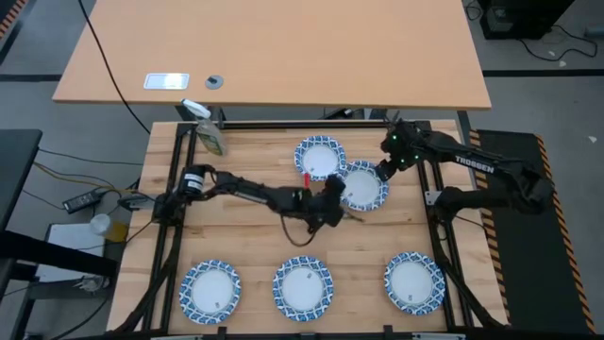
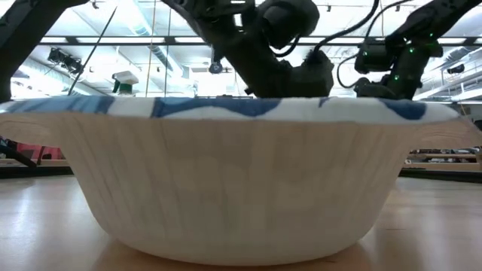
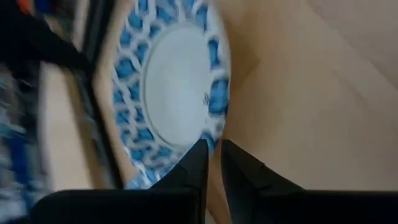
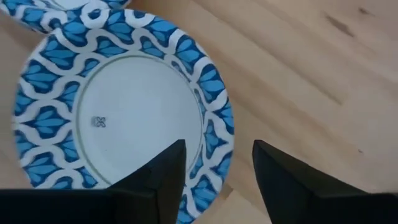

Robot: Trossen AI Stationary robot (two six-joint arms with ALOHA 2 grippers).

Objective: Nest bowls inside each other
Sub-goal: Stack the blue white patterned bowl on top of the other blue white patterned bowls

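Five bowls show in the high view, each white in the middle with a blue-and-white patterned rim. Two lie at the far middle, one (image 1: 321,156) with its rim meeting the other's (image 1: 364,185). Three stand in a row along the near edge (image 1: 209,288), (image 1: 304,286), (image 1: 413,281). My left gripper (image 1: 340,200) is shut, its tips (image 3: 213,152) at the near-left rim of the right-hand far bowl (image 3: 177,87). My right gripper (image 1: 384,172) hangs open over the same bowl (image 4: 134,112). One finger is over its rim, the other over bare wood (image 4: 214,165). My left gripper's fingertips (image 3: 200,154) stand at the edge of the bowl's rim (image 3: 211,127), coming in slanting downward. I cannot tell whether they touch it. The bowl lies flat on the table.
A green-and-white bottle-like thing (image 1: 209,137) lies at the far left corner of the wooden top. A small red thing (image 1: 304,176) sits at the near-left rim of the left-hand far bowl. Black frame rails (image 1: 444,246) run along the sides. One near bowl (image 2: 241,181) fills the low view.
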